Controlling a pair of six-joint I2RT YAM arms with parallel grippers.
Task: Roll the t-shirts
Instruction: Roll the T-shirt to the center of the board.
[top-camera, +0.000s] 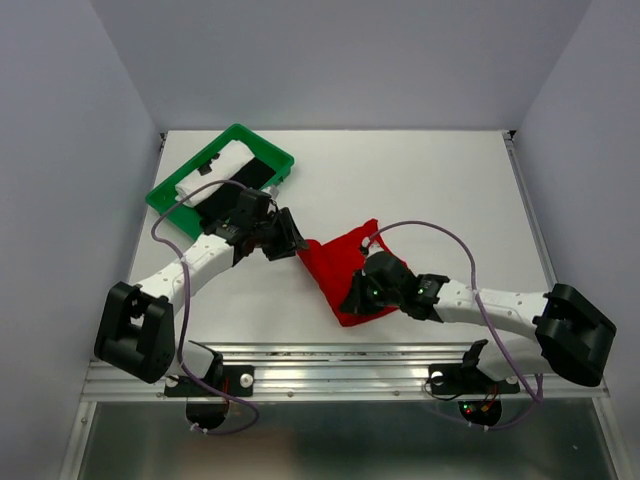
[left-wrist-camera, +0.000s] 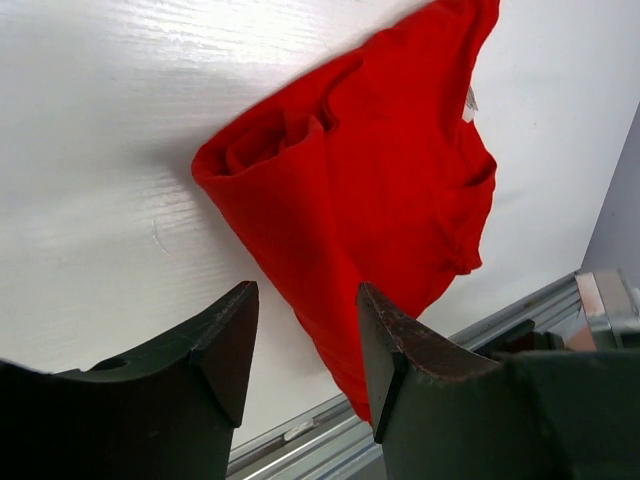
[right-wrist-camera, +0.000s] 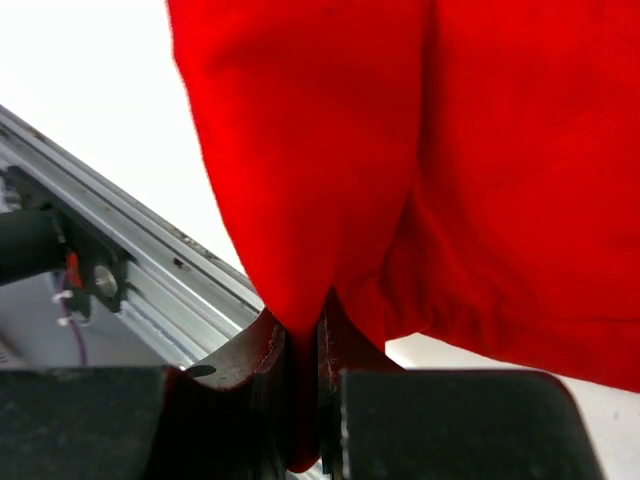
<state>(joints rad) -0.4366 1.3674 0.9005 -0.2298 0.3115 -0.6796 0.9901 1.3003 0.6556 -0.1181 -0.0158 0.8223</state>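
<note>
A plain red t-shirt (top-camera: 338, 268) lies bunched and partly folded on the white table near its front edge. In the left wrist view the t-shirt (left-wrist-camera: 380, 190) shows a rolled fold at its upper left end. My left gripper (top-camera: 293, 238) is open and empty just left of the cloth, its fingers (left-wrist-camera: 225, 345) hovering above the table. My right gripper (top-camera: 352, 298) is shut on a fold of the t-shirt (right-wrist-camera: 330, 150), with the cloth pinched between its fingers (right-wrist-camera: 262, 352) and draped over them.
A green plastic tray (top-camera: 169, 202) holding white and black items stands at the back left, behind my left arm. A metal rail (top-camera: 340, 378) runs along the table's front edge. Grey walls enclose the table at the sides and back.
</note>
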